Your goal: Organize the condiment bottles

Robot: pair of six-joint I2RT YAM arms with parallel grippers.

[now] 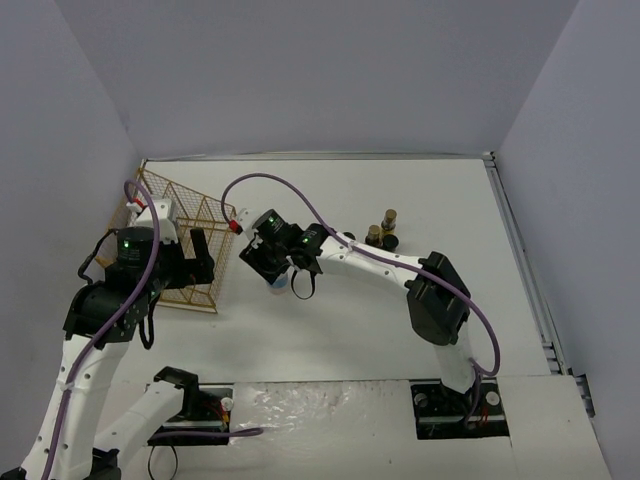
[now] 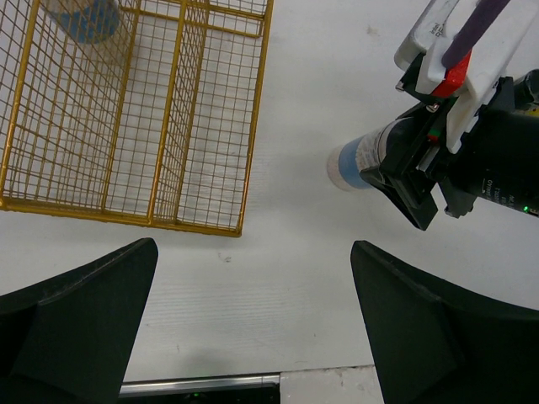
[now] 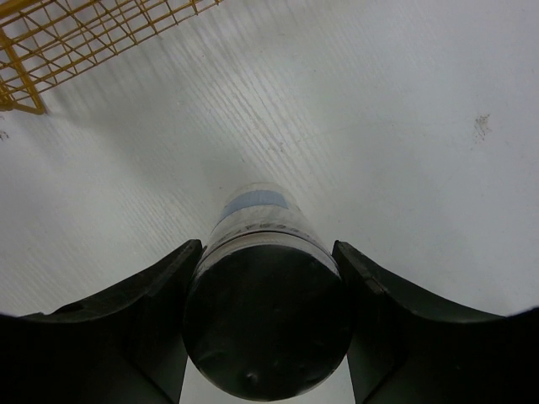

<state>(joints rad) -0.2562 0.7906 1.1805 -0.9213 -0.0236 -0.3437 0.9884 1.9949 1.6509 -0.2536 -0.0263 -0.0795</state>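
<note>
My right gripper (image 1: 281, 272) is shut on a wide white bottle with a blue label (image 3: 257, 220), gripping it near its cap, just right of the gold wire rack (image 1: 190, 250). The same bottle shows in the left wrist view (image 2: 358, 160). I cannot tell whether its base touches the table. A second blue-labelled bottle (image 2: 82, 17) stands inside the rack's far part. Three small yellow-filled, dark-capped bottles (image 1: 383, 232) stand together on the table to the right. My left gripper (image 1: 201, 262) is open and empty over the rack's near right corner.
The rack (image 2: 135, 109) lies on the left of the white table (image 1: 400, 190), its near edge just beyond my left fingers (image 2: 80, 324). Grey walls close in the back and sides. The right arm (image 1: 380, 262) stretches across the middle.
</note>
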